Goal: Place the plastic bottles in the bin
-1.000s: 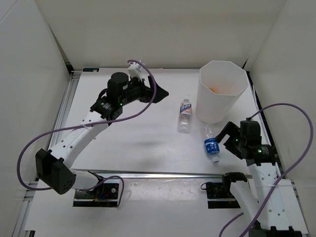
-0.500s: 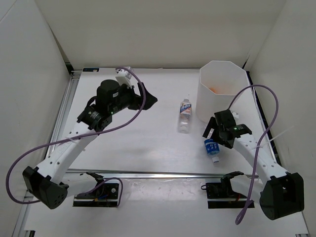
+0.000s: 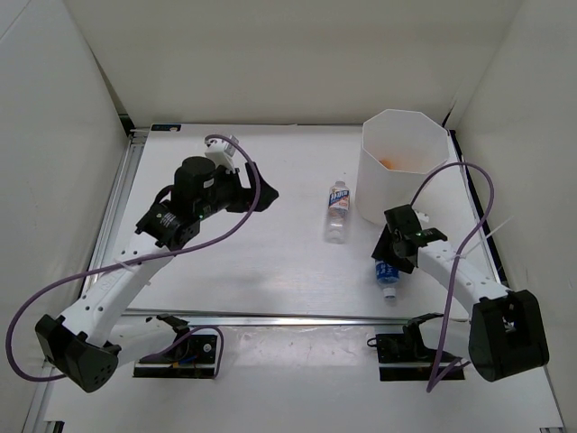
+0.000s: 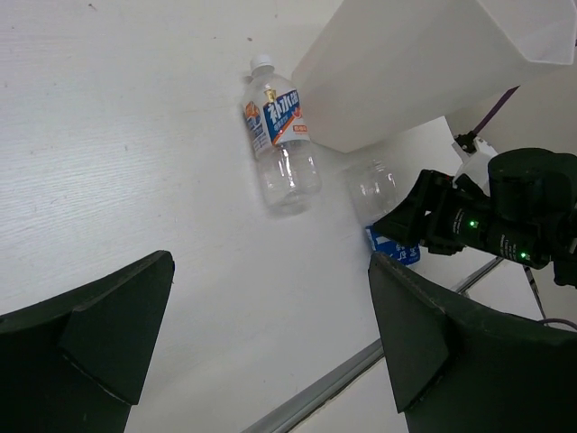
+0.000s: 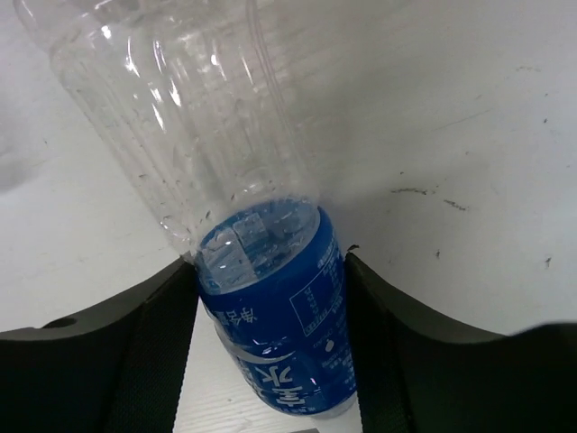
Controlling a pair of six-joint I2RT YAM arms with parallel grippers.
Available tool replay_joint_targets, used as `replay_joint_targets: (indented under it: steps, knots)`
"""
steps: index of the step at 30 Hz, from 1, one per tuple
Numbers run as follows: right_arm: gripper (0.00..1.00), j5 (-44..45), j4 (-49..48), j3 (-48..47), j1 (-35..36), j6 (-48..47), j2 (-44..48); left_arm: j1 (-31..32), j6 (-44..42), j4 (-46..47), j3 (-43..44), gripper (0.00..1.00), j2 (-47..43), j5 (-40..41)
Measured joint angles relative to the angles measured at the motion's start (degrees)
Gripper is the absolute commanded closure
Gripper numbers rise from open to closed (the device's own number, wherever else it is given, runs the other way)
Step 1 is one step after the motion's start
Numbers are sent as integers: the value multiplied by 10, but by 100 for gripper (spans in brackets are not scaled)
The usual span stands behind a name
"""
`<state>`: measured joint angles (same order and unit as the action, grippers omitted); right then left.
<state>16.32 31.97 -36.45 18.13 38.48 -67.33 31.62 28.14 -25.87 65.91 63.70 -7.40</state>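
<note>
A white bench [image 3: 270, 262] walled in white on three sides carried everything. At the left, the left gripper [image 3: 261, 192] hung above the bench with its fingers [image 4: 99, 325] spread wide and nothing between them. Near the middle, the white-and-orange-label bottle [image 3: 336, 210] lay on its side, cap pointing far, just left of the bin [image 3: 403, 180]. The bin stood upright at the far right, with an orange patch [image 3: 389, 163] showing inside it. Near of the bin, the blue-label bottle [image 3: 388, 271] lay flat on the bench. The right gripper [image 3: 397, 253] was down over it.

The step in hand looked like the pick of that blue-label bottle. The next move would call for a firm close on the label band, then a lift high enough to clear the bin's tall rim before letting go.

The top view hid the grasp under the wrist. The right wrist view showed the right fingers [image 5: 144, 361] lying against both sides of the blue label [image 5: 270, 298]. Whether they were squeezing could not be told. The left wrist view showed the bottle's clear body [image 4: 370, 185] close by the bin's wall [image 4: 406, 81].
</note>
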Motion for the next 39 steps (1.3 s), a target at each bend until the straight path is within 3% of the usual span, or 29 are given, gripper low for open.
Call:
replay_joint_targets:
  steps: [1, 4, 11, 15, 20, 25, 30, 33, 34, 39]
  knots:
    - [49, -1, -1, 0, 0, 2, 1, 0, 0, -3, -1, 0, -2, 3]
    - [59, -4, 8, 0, 0, 13, 14, 0, 3, -7, -11, 0, -14, 11]
    - [76, -31, 167, -61, 6, 53, 139, 0, 9, -10, -31, 0, -35, 27]
    - [76, -46, 258, -226, 7, 61, 206, 0, 12, -11, -34, 0, -35, 39]
    - [75, -15, 275, -525, 7, 47, 170, 0, 18, -11, -34, 0, -22, 46]
    - [66, 44, 218, -726, -2, -18, 52, 0, 38, -11, -34, 0, 15, 47]
    - [54, 50, 135, -794, -45, -60, -115, 0, 56, -14, -26, 0, 47, 44]
    - [19, 28, 121, -794, -77, -64, -210, 0, 49, -18, 1, 0, 75, 31]
    - [0, 19, 121, -791, -89, -62, -234, 0, 46, -19, 13, 0, 85, 25]
    - [0, -11, 134, -767, -123, -53, -254, 0, 38, -16, 64, 0, 139, -16]
